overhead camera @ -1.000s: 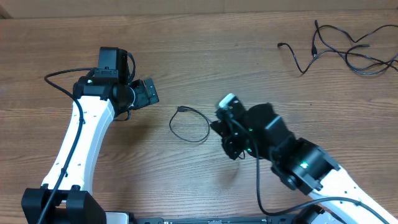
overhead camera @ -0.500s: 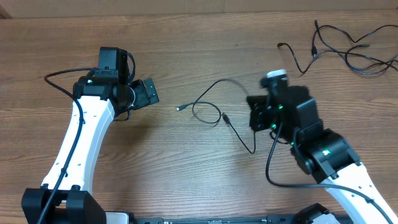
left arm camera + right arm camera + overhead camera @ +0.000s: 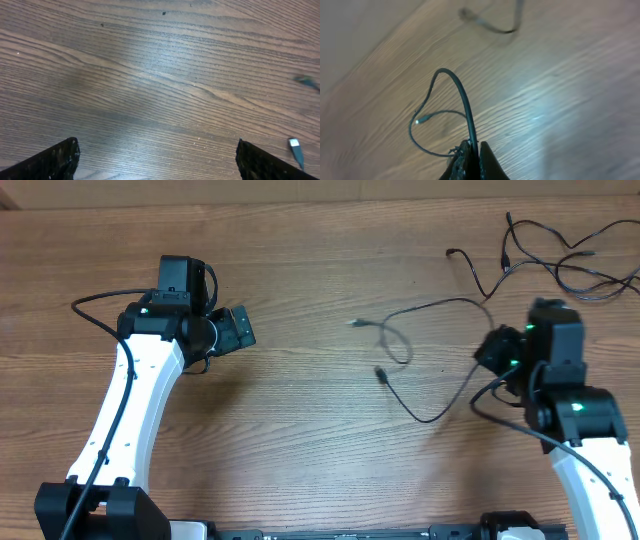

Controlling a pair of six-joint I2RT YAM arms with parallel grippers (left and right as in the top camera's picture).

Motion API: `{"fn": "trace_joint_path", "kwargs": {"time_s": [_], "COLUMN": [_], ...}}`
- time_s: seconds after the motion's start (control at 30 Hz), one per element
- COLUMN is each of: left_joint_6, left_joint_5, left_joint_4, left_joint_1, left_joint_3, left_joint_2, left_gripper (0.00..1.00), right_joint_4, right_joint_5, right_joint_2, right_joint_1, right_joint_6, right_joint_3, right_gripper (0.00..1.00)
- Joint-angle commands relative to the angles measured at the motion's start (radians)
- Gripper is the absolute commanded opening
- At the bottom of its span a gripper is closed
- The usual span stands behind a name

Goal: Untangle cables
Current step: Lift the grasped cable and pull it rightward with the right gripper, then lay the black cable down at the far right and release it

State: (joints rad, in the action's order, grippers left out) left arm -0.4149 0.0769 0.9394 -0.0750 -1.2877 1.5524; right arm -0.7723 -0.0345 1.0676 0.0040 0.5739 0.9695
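Right fingers pinch a thin black cable that curves loosely across the desk. Left fingers are spread wide over bare wood.

left pincer: jaws wide apart | wood table beneath | cable plug at right edge

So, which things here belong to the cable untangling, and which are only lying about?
Belongs to the job:
- thin black cable with small plugs, pinched in the shut right end effector
- loose bundle of thin black cables, at the far right

Only lying about:
- thick black wire on the left robot arm
- open left end effector, holding nothing
- brown wooden table
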Motion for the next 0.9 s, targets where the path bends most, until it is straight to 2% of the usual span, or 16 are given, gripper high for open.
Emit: {"fn": "trace_joint_path", "kwargs": {"time_s": [0.0, 0.37, 0.57, 0.87], "left_joint_6": [0.015, 0.015, 0.015, 0.015], "left_joint_5": [-0.006, -0.006, -0.006, -0.006], "left_joint_4": [-0.002, -0.001, -0.001, -0.001], "left_joint_1": [0.003, 0.003, 0.003, 0.003], "left_joint_3": [-0.015, -0.015, -0.015, -0.015], "left_joint_2": [0.003, 0.003, 0.003, 0.003], "left_gripper": [0.99, 1.00, 1.00, 1.00], "right_joint_4": [-0.006, -0.013, 0.000, 0.111], "right_joint_5": [-0.018, -0.087, -0.115, -0.115], "right_joint_2": [-0.020, 0.021, 0.132, 0.278], "right_joint_1": [-0.087, -0.385, -0.478, -0.569], "right_joint_6": [0.029, 0.028, 0.028, 0.028], "right_joint_3": [0.033, 0.032, 0.032, 0.032], "right_gripper": [0.04, 0.04, 0.04, 0.04]}}
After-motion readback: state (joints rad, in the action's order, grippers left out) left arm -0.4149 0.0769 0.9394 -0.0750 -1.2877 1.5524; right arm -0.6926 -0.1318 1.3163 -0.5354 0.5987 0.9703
